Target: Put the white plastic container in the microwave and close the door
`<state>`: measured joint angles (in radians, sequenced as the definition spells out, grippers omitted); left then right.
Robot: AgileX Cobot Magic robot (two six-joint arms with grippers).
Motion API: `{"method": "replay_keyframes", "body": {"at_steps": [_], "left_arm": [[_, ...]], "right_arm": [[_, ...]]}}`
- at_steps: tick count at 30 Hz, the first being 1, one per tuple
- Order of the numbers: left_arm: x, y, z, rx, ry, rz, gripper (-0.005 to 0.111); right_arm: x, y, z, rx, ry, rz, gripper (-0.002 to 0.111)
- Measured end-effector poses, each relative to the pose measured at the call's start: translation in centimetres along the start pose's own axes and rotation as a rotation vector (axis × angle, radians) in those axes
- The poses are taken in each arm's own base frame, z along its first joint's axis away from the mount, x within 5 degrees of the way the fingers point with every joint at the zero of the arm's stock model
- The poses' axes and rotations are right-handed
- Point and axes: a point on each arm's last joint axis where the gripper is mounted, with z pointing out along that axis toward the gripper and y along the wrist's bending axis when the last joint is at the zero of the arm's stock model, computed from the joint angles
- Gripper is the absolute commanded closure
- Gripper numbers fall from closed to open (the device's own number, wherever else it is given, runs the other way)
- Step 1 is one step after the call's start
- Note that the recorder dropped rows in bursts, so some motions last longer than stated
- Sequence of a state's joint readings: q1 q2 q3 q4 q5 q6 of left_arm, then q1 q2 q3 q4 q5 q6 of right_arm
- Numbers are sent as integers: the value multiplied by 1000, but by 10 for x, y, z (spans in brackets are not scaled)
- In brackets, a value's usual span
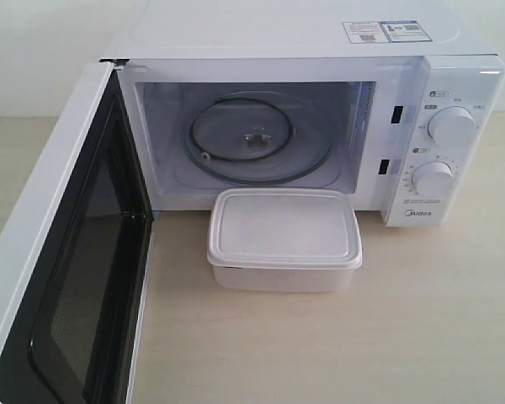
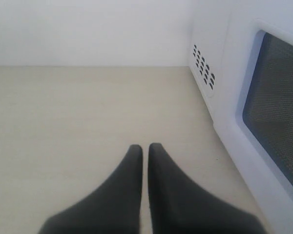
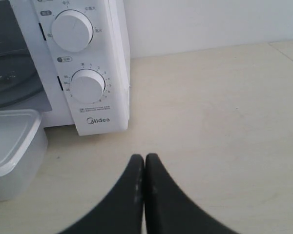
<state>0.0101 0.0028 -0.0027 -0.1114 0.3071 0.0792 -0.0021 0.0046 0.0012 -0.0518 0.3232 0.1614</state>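
underneath everything, a pale table. at its far side the microwave, white and boxy, cavity bare but for the glass turntable. swung wide to the left and towards the near edge, the door, black inner face showing, clear of the loading path. on the table just in front of the cavity mouth, close against the sill, the white plastic container, lid on, long side parallel to the oven front. left of the door's outer face, the left gripper, fingers pressed almost together, holding nothing. well out in front of the oven and to its right, the right gripper, fingers pressed together, likewise empty, low over the table.

step in hand, by the look of it: taking hold of the container. spread the right fingers first, then come in from the right end. pinch rim and wall there rather than spanning the box, probably too wide for that. keep it level, lift just over the sill, set it centred on the turntable. leave the door alone until the arm is out.
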Motion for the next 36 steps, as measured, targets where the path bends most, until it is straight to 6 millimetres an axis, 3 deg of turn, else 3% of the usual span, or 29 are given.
{"method": "replay_keyframes", "body": {"at_steps": [3,7,13,22,26,31,36], "left_arm": [[0,0,0,0,0,0,102],[0,0,0,0,0,0,102],[0,0,0,0,0,0,102],[0,0,0,0,0,0,102],[0,0,0,0,0,0,102],[0,0,0,0,0,0,102],[0,0,0,0,0,0,102]], "right_arm": [[-6,1,0,-10,-64,-2,108],[-27,4,-4,-55,-305,32,108],[-61,8,-24,-177,-728,207,108],[-84,7,-56,-280,-1145,274,108],[-103,12,-65,-304,-1134,250,108],[-140,24,-84,-271,-951,90,108],[-173,21,-94,-156,-796,75,108]]}}
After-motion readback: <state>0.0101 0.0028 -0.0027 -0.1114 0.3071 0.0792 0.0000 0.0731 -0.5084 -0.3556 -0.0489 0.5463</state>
